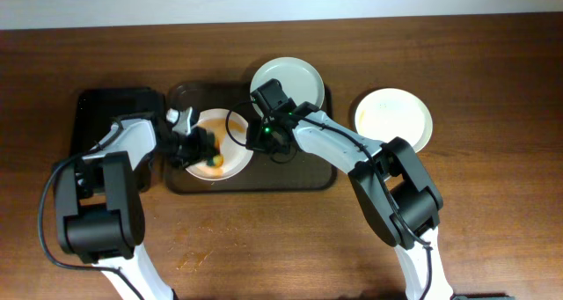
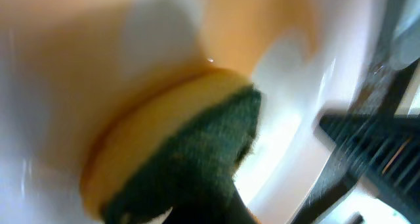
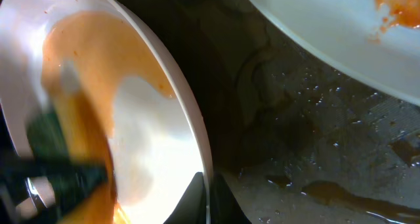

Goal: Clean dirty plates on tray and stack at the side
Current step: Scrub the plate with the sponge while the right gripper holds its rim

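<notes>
- Left gripper (image 1: 202,150) clamps a yellow-green sponge (image 2: 177,148), pressed into the orange-smeared plate (image 1: 232,147).
- Right gripper (image 1: 261,135) pinches that plate's rim, on the brown tray (image 1: 273,184) near the table's rear edge.
- Risk: hard scrubbing could pull the wet rim free, sliding the plate.

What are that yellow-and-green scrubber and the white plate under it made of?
The scrubber looks like soft yellow foam backed by a rough green fibrous scouring layer. The plate looks like glossy white ceramic or hard plastic: it throws bright highlights, but the look alone doesn't settle which.
</notes>
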`<state>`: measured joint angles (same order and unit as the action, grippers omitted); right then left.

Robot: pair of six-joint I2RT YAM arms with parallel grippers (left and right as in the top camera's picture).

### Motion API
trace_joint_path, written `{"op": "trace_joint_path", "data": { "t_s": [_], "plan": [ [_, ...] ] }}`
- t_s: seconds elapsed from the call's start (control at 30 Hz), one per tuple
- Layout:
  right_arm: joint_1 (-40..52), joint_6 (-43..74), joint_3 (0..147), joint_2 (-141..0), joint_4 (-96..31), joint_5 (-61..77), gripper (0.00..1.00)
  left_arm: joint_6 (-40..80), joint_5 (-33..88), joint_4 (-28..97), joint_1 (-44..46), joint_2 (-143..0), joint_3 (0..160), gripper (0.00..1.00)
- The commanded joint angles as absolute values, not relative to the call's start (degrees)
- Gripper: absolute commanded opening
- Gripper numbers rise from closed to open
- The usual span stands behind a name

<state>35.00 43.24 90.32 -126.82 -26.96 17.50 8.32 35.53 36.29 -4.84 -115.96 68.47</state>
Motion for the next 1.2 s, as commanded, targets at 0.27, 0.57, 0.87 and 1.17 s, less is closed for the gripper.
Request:
{"op": "trace_joint_path", "data": {
  "t_s": [0.27,0.57,0.87,1.17],
  "plan": [
    [34.81,42.65,90.98,-127.83,-27.18,17.82,0.04,12.88,4.05,39.31,-4.51,-122.04,65.36,0.01],
    [34.81,42.65,90.98,-127.83,-27.18,17.82,0.04,23.16,-13.15,46.78,-0.64,-122.04,65.93,0.01],
    [34.79,42.65,90.98,-127.83,-27.20,17.82,0.04,19.53,-18.11,28.99,10.59,-122.04,66.00,0.00],
    [34.81,42.41,90.98,-127.83,-27.20,17.82,0.04,-0.73,7.33,35.00,10.52,-122.02,66.63,0.00]
  ]
}}
